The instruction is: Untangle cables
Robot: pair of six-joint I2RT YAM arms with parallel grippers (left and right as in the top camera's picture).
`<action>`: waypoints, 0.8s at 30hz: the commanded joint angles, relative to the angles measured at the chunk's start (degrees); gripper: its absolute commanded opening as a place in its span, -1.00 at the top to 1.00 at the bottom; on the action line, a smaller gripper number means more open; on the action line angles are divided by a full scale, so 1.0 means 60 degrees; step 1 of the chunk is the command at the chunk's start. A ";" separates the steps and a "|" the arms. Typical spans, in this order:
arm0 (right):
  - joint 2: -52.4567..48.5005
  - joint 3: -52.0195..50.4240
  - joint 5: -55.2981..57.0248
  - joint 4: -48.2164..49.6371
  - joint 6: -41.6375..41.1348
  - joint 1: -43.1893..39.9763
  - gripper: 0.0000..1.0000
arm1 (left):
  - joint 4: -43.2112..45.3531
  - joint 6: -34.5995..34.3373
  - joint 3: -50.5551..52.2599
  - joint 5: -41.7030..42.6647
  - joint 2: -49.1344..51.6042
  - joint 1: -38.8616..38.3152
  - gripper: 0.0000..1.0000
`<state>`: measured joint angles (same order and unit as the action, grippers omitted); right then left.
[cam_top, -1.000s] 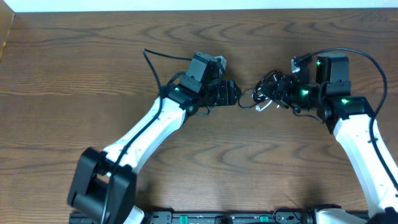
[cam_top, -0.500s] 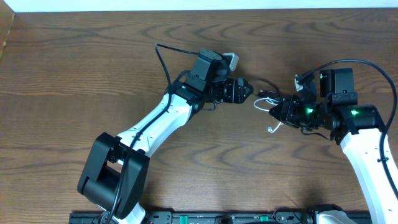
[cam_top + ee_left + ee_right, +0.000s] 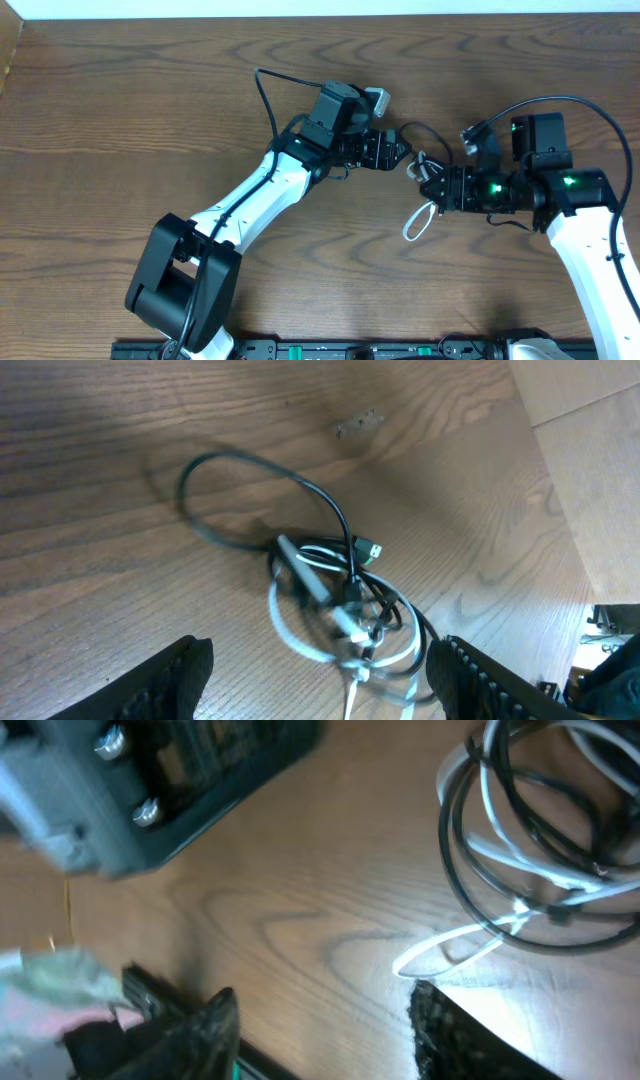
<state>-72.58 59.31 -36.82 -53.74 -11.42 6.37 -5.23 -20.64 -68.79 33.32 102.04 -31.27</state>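
Observation:
The white and black cables are tangled in the air between my two grippers. Overhead, the black cable (image 3: 412,128) arcs off to the far side and a loop of the white cable (image 3: 416,222) trails toward the near side. My left gripper (image 3: 400,152) stands open just left of the knot. In the left wrist view the black cable (image 3: 300,478) and white cable (image 3: 283,622) coil together, their lower strands running between the open left gripper (image 3: 325,682). My right gripper (image 3: 428,188) is open with bare wood between its fingers (image 3: 460,1040); the white cable (image 3: 530,862) lies beyond them.
The wooden table (image 3: 120,120) stretches wide on the left and in front. The arms' own thick black cables (image 3: 265,100) loop above each wrist. A pale edge (image 3: 300,8) runs along the far side of the table.
My right gripper has opened and let go of the tangle. The white loop has dropped toward the near side. The left gripper shifted right of where it was a second ago, the right gripper mainly toward the near side.

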 commanded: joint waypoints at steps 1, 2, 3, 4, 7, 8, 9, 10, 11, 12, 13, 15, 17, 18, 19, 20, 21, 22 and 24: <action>0.0135 0.0098 -0.0073 -0.0106 0.0710 0.0208 -0.14 | -0.0120 0.0331 0.0029 0.0095 0.0131 0.0211 -0.46; 0.0135 0.0098 0.0743 -0.0120 0.0069 0.0138 -0.14 | -0.0259 0.0331 0.0026 0.0102 0.0131 0.0350 -0.46; 0.0135 0.0098 0.1257 -0.0120 -0.0372 0.0066 -0.14 | -0.0328 0.0335 0.0029 0.0135 0.0131 0.0415 -0.46; 0.0135 0.0098 0.1887 -0.0091 -0.0885 -0.0044 -0.15 | -0.0408 0.0335 0.0029 0.0193 0.0131 0.0488 -0.47; 0.0131 0.0098 0.3191 0.0011 -0.1829 -0.0419 -0.15 | -0.0550 0.0368 0.0029 0.0379 0.0131 0.0535 -0.46; 0.0131 0.0098 0.3475 0.0055 -0.1996 -0.0528 -0.15 | -0.0590 0.0368 0.0029 0.0379 0.0131 0.0499 -0.47; 0.0131 0.0098 0.3814 0.0113 -0.2157 -0.0696 -0.16 | -0.0608 0.0368 0.0026 0.0372 0.0138 0.0379 -0.47; 0.0131 0.0098 0.3916 0.0138 -0.2182 -0.0776 -0.16 | -0.0597 0.0368 0.0026 0.0346 0.0153 0.0251 -0.47; 0.0131 0.0098 0.3982 0.0149 -0.2208 -0.0856 -0.16 | -0.0568 0.0368 0.0029 0.0331 0.0175 0.0135 -0.46; 0.0131 0.0098 0.4014 0.0146 -0.2204 -0.0918 -0.17 | -0.0532 0.0364 0.0029 0.0222 0.0219 -0.0022 -0.46; 0.0131 0.0098 0.4033 0.0146 -0.2204 -0.0965 -0.17 | -0.0521 0.0361 0.0026 0.0004 0.0266 -0.0168 -0.46; 0.0131 0.0098 0.4084 0.0135 -0.2204 -0.1042 -0.17 | -0.0535 0.0259 0.0029 -0.0616 0.0415 -0.0455 -0.46; 0.0131 0.0098 0.4084 0.0124 -0.2200 -0.1067 -0.16 | -0.0488 -0.0033 0.0026 -0.1064 0.0634 -0.0681 -0.46; 0.0131 0.0098 0.4084 0.0124 -0.2200 -0.1067 -0.17 | -0.0401 -0.0149 0.0026 -0.1180 0.0790 -0.0765 -0.46; 0.0131 0.0098 0.4084 0.0127 -0.2197 -0.1064 -0.17 | -0.0313 -0.0178 0.0026 -0.1213 0.0911 -0.0816 -0.46; 0.0131 0.0098 0.4084 0.0124 -0.2197 -0.1067 -0.17 | -0.0189 -0.0182 0.0026 -0.1224 0.1078 -0.0852 -0.45; 0.0131 0.0098 0.4084 0.0120 -0.2197 -0.1067 -0.17 | -0.0066 -0.0226 0.0026 -0.1260 0.1224 -0.0867 -0.44; 0.0131 0.0098 0.4084 0.0120 -0.2197 -0.1064 -0.17 | 0.0062 -0.0390 0.0026 -0.1388 0.1384 -0.0867 -0.43; 0.0131 0.0098 0.4084 0.0113 -0.2197 -0.1064 -0.17 | 0.0364 -0.0739 0.0026 -0.1781 0.1708 -0.0867 -0.43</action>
<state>-72.58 59.31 -13.23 -52.90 -23.73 0.40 -4.82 -21.87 -68.79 27.57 109.58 -36.86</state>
